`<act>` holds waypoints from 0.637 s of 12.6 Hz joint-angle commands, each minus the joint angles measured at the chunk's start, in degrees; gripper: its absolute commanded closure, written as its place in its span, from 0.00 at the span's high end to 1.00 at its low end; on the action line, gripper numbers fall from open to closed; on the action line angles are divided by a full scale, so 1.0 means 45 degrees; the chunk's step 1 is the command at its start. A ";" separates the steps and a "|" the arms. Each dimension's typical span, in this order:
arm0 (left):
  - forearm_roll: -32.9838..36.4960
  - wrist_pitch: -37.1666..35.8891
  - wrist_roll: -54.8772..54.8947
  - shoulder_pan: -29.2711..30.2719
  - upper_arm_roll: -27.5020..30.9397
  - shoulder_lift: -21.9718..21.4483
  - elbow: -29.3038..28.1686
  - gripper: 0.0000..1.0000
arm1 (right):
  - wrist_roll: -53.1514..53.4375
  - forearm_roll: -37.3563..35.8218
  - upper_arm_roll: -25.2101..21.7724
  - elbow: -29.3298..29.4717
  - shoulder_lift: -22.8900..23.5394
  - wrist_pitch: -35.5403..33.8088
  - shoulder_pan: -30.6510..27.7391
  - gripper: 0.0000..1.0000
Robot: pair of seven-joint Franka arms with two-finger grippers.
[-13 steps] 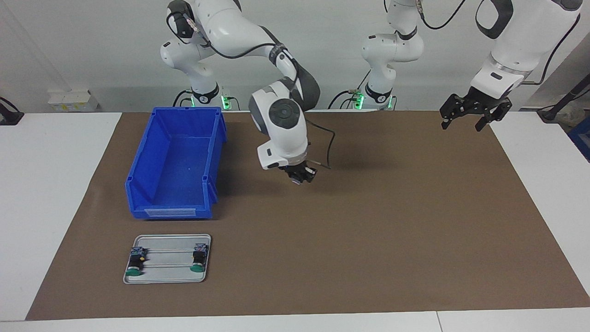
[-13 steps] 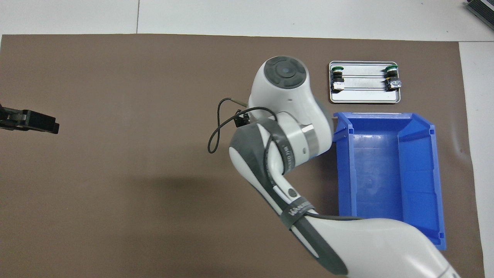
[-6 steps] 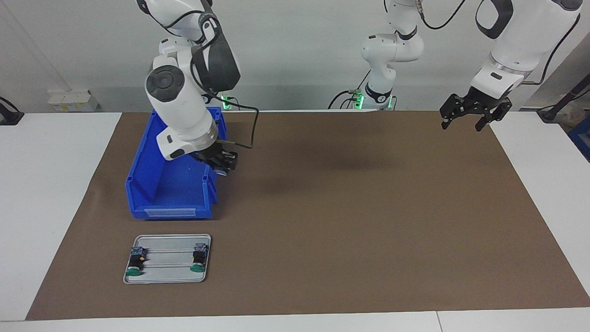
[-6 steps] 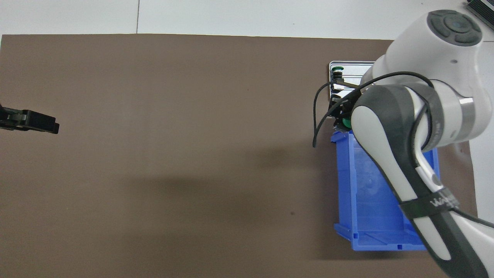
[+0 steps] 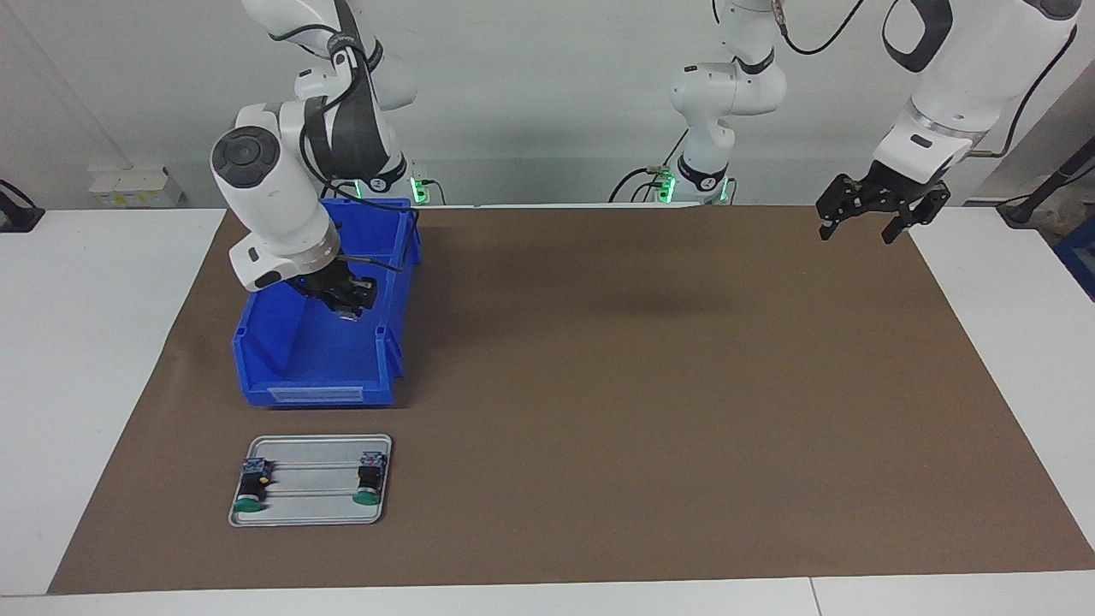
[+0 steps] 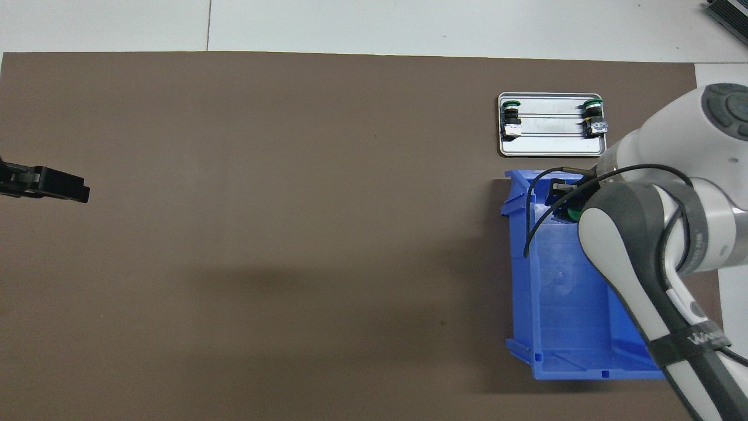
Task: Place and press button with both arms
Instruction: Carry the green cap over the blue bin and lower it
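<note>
My right gripper [image 5: 346,301] hangs over the inside of the blue bin [image 5: 315,395], shut on a button [image 6: 571,215]. The button's green cap peeks out beside the arm's wrist in the overhead view, over the bin [image 6: 561,304]. In the facing view the fingers hide most of the button. My left gripper [image 5: 857,233] waits open and holds nothing, raised over the mat's corner at the left arm's end; its tip [image 6: 76,192] shows in the overhead view.
A metal tray [image 5: 312,509] lies farther from the robots than the bin, at the right arm's end. Two more green-capped buttons [image 5: 250,489] [image 5: 369,483] lie on it, also seen from overhead [image 6: 511,120] [image 6: 593,117]. A brown mat [image 5: 650,411] covers the table.
My right arm has swung from over the mat's middle toward its own end, carrying the button to over the blue bin. The left arm has not moved.
</note>
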 commanded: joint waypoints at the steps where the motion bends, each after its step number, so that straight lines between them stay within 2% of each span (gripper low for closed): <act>1: 0.0245 0.0215 0.0091 0.0123 -0.0093 -0.0395 -0.0466 1.00 | -0.0891 -0.0242 0.0215 -0.2273 -0.1077 0.1875 -0.0619 0.00; 8: 0.0245 0.0195 0.0091 0.0123 -0.0093 -0.0395 -0.0466 1.00 | -0.1850 -0.0243 0.0215 -0.3993 -0.0883 0.4551 -0.1462 0.00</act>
